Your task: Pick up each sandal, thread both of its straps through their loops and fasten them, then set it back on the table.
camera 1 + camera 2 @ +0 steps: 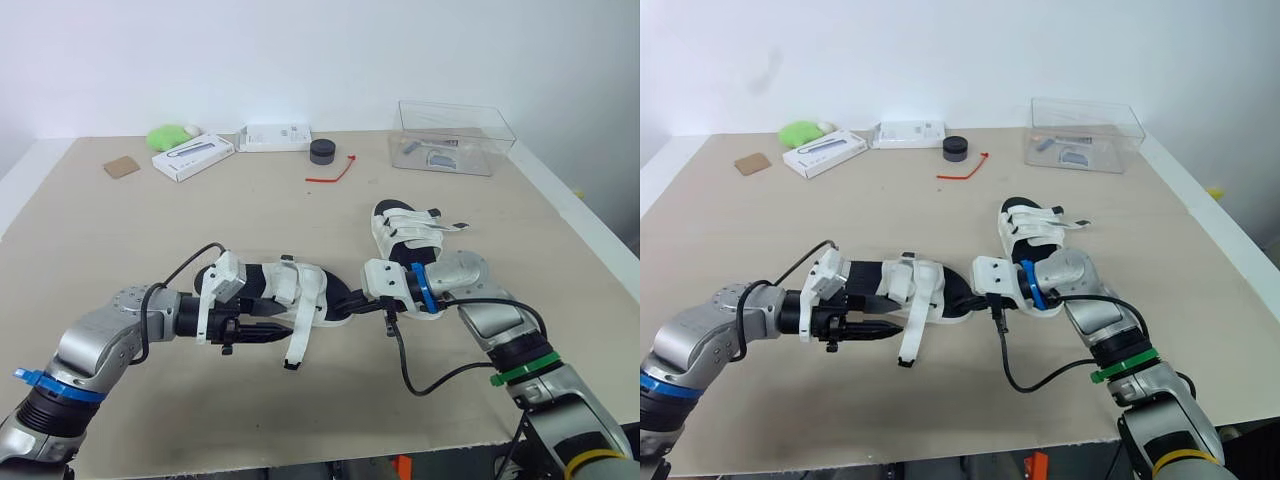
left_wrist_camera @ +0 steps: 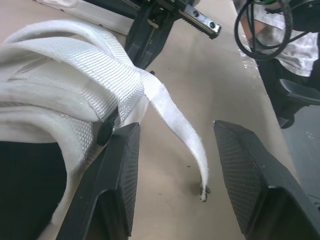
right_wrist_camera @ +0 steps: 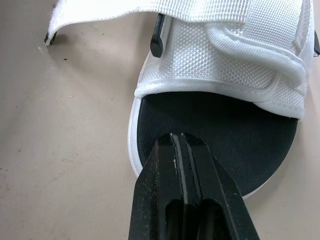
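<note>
A white sandal with a black footbed (image 1: 290, 285) lies at the table's middle front. One of its straps (image 1: 300, 338) hangs loose off the near side. My left gripper (image 2: 175, 131) is open beside the sandal, and that loose strap (image 2: 175, 120) trails between its fingers without being pinched. My right gripper (image 3: 178, 139) is shut, with its tips resting on the toe end of the black footbed (image 3: 225, 125). In the head view, it (image 1: 352, 303) meets the sandal from the right. A second white sandal (image 1: 405, 228) lies farther back right, just behind my right wrist.
At the back right stands a clear plastic box (image 1: 455, 135). Along the back edge are a black round lid (image 1: 322, 151), a red tie (image 1: 335, 172), two white boxes (image 1: 193, 157) (image 1: 274, 136), a green object (image 1: 170, 136) and a brown card (image 1: 121, 167).
</note>
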You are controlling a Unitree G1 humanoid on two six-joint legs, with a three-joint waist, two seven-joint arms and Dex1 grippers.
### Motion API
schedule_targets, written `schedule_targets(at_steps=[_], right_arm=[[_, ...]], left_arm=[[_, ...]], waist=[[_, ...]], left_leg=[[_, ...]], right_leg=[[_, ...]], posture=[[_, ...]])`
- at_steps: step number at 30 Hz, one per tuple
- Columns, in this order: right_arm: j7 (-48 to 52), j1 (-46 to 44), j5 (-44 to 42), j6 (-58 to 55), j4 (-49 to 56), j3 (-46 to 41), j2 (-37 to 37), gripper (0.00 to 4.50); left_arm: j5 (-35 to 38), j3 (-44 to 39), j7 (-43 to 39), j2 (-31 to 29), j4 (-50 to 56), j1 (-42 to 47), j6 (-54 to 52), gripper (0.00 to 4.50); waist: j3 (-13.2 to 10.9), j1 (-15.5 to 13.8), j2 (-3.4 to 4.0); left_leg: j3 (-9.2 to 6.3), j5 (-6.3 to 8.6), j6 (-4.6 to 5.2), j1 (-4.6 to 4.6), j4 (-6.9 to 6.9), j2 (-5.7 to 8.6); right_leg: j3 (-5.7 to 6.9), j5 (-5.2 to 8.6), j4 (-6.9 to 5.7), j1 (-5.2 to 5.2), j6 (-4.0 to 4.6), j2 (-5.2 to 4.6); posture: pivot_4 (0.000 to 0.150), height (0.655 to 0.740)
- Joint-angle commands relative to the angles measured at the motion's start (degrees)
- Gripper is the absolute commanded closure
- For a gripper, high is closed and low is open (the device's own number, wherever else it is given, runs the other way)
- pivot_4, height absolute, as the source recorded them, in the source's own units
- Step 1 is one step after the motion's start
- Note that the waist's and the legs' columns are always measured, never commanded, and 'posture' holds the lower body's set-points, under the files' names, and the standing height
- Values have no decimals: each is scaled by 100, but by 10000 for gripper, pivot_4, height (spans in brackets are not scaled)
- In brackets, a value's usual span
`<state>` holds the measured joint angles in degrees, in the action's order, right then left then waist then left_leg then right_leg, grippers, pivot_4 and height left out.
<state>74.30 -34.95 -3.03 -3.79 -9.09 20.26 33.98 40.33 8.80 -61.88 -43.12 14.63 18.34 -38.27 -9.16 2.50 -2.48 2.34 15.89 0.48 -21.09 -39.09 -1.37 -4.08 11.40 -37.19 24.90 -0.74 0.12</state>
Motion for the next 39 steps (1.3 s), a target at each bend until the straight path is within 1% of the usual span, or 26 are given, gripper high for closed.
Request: schedule_targets(at_steps=[1,6,12,15,16,17,18,19,20,21,24,26,31,34,37,39], right_arm=[[42,199,216,-140,-46,203,91,45000],[22,226,230,-145,-19,193,125,45000],[8,248,224,-177,33,196,147,45000],[16,249,221,-195,72,185,178,45000],[16,251,220,-199,79,183,185,45000],[15,253,218,-202,84,184,188,45000],[14,258,220,-202,87,186,192,45000],[13,263,221,-203,90,188,195,45000],[13,269,220,-208,98,189,199,45000],[14,276,218,-214,110,188,205,45000],[21,290,216,-219,126,188,225,45000],[22,281,212,-225,124,179,234,45000],[29,263,215,-216,102,160,259,45000],[32,248,217,-214,86,157,264,45000],[28,225,217,-214,62,159,262,45000],[20,205,218,-211,42,169,254,45000]], left_arm=[[129,-23,-343,-171,254,-134,-217,21014],[180,24,-457,-237,369,-298,-571,21014],[231,2,-129,197,176,-37,-920,21014],[-49,274,57,383,-84,175,-1138,21014],[-98,328,71,404,-133,207,-1180,26095],[-121,354,68,413,-153,224,-1204,28774],[-89,371,50,424,-165,243,-1286,33040],[-65,379,36,432,-171,256,-1342,38633],[-48,387,37,451,-180,271,-1391,43111],[-8,381,43,479,-193,286,-1471,44199],[188,265,92,649,-330,432,-1769,44199],[420,46,64,713,-410,549,-1969,44199],[1136,-380,-317,517,-577,894,-2669,44199],[1594,-671,-561,402,-828,1363,-3127,44199],[1660,-999,-94,775,-1539,2078,-3265,44199],[1478,-952,19,930,-1846,2359,-3224,44199]], waist=[[0,4,0],[0,6,0],[0,0,-1],[0,-5,0],[0,-3,0],[0,0,0],[0,2,0],[-1,2,0],[0,2,0],[0,1,0],[0,-7,0],[0,-6,0],[-1,-5,-1],[-1,-2,-1],[-4,-34,-6],[-4,-41,-5]], left_leg=[[0,1,1,0,1,-2],[0,2,3,-2,3,-13],[-1,2,3,-1,2,-11],[-4,2,3,-2,2,-8],[-4,2,3,-2,2,-5],[-5,2,3,-2,3,1],[-4,3,3,-3,3,2],[-5,4,4,-4,4,2],[-6,4,5,-5,4,1],[-7,5,5,-6,4,0],[-9,5,6,-6,4,-3],[-8,5,6,-6,4,-1],[-12,5,6,-7,4,7],[-15,5,6,-10,4,9],[-22,3,4,-13,3,19],[-26,2,3,-12,-4,20]], right_leg=[[0,1,0,0,0,0],[1,5,0,3,1,1],[2,4,1,0,-1,-2],[4,4,2,0,-1,-2],[4,4,2,0,-1,-1],[3,4,3,0,-1,-1],[2,5,3,1,-1,-1],[2,7,3,2,-2,-1],[3,8,3,3,-1,-1],[3,9,3,3,-1,-1],[5,9,3,0,-4,-7],[4,8,4,0,-6,-8],[9,10,4,1,-5,-7],[12,12,5,1,-6,-8],[21,12,5,-1,-9,-16],[23,9,5,-8,-13,-18]], posture=[[1500,7400],[1500,7400],[1500,7400],[1500,7400],[1500,7400],[1500,7400],[1500,7400],[1500,7400],[1500,7400],[1500,7400],[1500,7400],[1500,7400],[1500,7400],[1500,7400],[1500,7400],[1500,7400]])
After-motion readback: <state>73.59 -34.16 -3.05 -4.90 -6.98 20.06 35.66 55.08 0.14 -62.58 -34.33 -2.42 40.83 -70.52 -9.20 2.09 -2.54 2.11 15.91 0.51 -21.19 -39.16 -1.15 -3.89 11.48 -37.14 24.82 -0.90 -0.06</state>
